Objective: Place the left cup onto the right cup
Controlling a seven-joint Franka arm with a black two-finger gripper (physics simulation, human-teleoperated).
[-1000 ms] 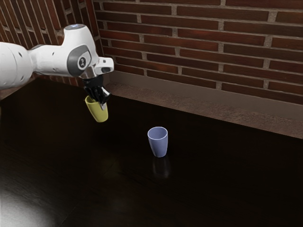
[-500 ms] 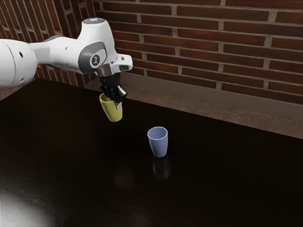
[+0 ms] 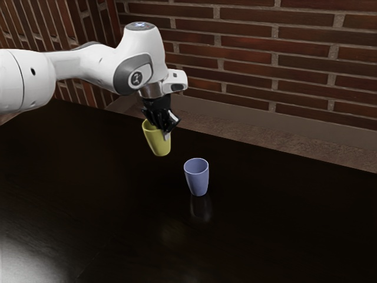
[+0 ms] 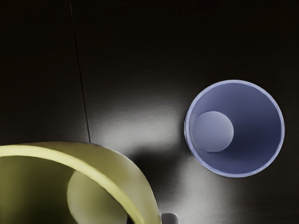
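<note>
Pinched the yellow cup [image 3: 156, 140] by the rim in the gripper [image 3: 164, 127], aloft at ten o'clock from the blue cup [image 3: 196, 175]; probably needed centring above it before lowering.

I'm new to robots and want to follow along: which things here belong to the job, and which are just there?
Part of the job: yellow cup, held in the air by the tool; blue cup, standing upright and empty.
Just there: dark table; brick wall; ledge along the wall.
</note>
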